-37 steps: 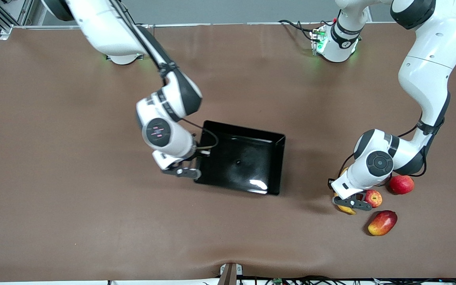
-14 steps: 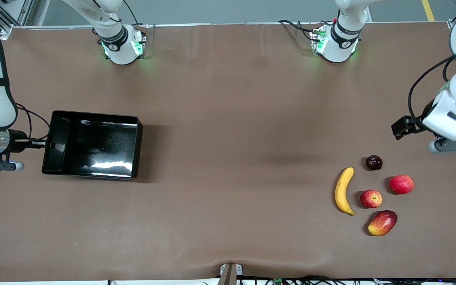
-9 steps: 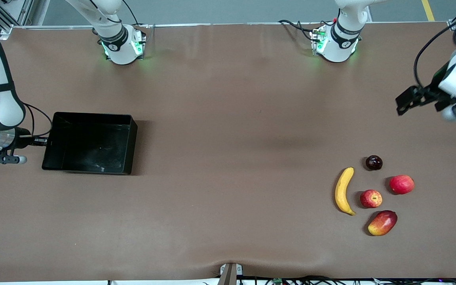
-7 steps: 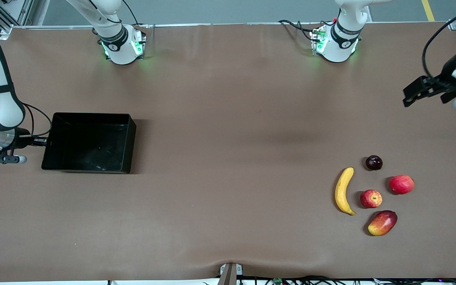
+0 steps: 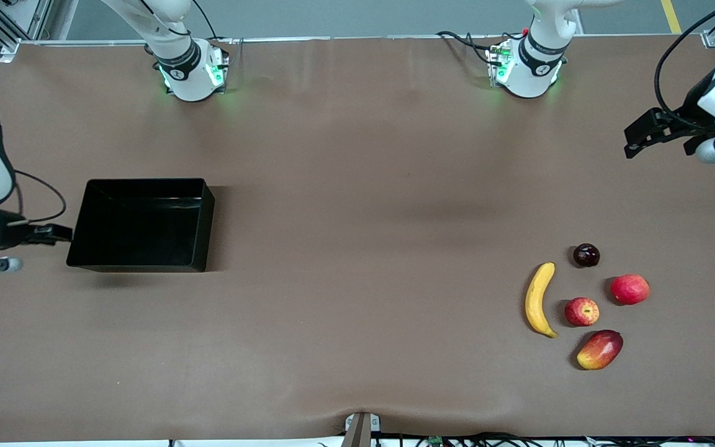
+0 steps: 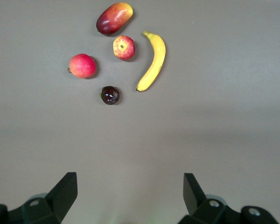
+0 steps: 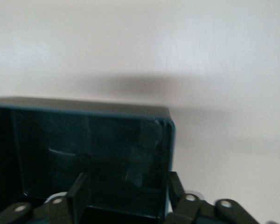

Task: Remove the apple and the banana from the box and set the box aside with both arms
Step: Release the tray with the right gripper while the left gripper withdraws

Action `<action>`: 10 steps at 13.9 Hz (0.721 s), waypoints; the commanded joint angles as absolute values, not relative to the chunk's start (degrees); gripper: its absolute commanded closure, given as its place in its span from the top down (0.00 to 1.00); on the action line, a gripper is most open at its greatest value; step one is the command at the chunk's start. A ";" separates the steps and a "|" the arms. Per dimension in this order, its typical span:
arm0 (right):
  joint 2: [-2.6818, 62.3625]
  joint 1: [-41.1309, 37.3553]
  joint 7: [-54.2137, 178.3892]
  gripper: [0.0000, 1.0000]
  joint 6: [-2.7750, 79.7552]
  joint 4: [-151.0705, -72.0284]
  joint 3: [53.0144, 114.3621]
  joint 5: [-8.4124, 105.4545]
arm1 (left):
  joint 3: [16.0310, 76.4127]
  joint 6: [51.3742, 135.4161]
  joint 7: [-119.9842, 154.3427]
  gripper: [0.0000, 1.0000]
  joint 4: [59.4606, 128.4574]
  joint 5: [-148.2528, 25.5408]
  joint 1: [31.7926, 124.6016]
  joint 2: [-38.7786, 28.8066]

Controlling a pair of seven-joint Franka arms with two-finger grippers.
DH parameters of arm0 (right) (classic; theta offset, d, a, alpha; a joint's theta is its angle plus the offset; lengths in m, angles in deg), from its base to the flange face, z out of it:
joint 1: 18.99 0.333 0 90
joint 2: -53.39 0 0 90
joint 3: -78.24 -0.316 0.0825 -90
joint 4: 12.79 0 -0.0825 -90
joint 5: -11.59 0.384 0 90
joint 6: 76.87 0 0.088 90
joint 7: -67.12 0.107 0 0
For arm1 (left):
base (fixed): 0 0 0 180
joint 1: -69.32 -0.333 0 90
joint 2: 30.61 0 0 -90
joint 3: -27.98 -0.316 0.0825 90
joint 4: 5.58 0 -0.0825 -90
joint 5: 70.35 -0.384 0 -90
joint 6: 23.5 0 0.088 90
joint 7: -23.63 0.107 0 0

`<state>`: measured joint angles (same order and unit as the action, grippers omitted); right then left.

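No readable text, label, brand or number showed anywhere in the views. Small marks sat on the arm bases, but they could not be made out.

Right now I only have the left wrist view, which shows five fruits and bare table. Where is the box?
Observer: The box sits at the right arm's end of the table, with nothing in it.
Operator: Is the right end effector gripping it?
Observer: No. The right end effector is at the box's end wall with its fingers spread open.
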<state>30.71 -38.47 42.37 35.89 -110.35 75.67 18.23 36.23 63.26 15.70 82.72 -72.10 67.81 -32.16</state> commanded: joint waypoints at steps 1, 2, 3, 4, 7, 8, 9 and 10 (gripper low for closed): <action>30.28 -32.89 42.42 1.00 32.74 -102.55 76.04 17.83 | 36.33 62.98 16.16 1.00 83.98 -71.84 67.65 -33.60; 30.10 -32.09 42.51 1.00 32.21 -100.00 76.04 17.74 | 36.25 62.89 16.25 1.00 84.16 -71.93 67.57 -33.68; 29.75 -30.86 42.51 1.00 32.03 -97.37 76.13 17.65 | 36.25 62.37 16.25 1.00 84.94 -71.93 67.48 -34.64; 29.66 -29.29 42.60 1.00 30.64 -95.51 76.13 17.30 | 36.25 62.36 16.25 1.00 85.91 -71.93 67.48 -35.17; 30.27 -25.76 52.91 1.00 21.70 -89.80 76.13 16.69 | 37.56 63.41 15.72 1.00 86.35 -72.10 67.74 -35.00; 30.71 -25.06 55.75 1.00 17.83 -88.30 75.96 15.99 | 37.74 64.99 15.72 1.00 87.75 -72.11 67.74 -35.18; 32.02 -23.22 57.00 1.00 14.22 -87.25 76.04 14.94 | 38.00 65.70 15.55 1.00 88.55 -72.11 67.74 -35.61; 33.78 -22.25 58.75 1.00 12.27 -87.15 76.13 14.06 | 38.18 65.70 15.37 1.00 88.64 -72.11 67.65 -35.79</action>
<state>31.25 -24.51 54.62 16.62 -88.65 75.63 16.44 37.78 64.17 15.60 85.96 -72.10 67.82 -33.62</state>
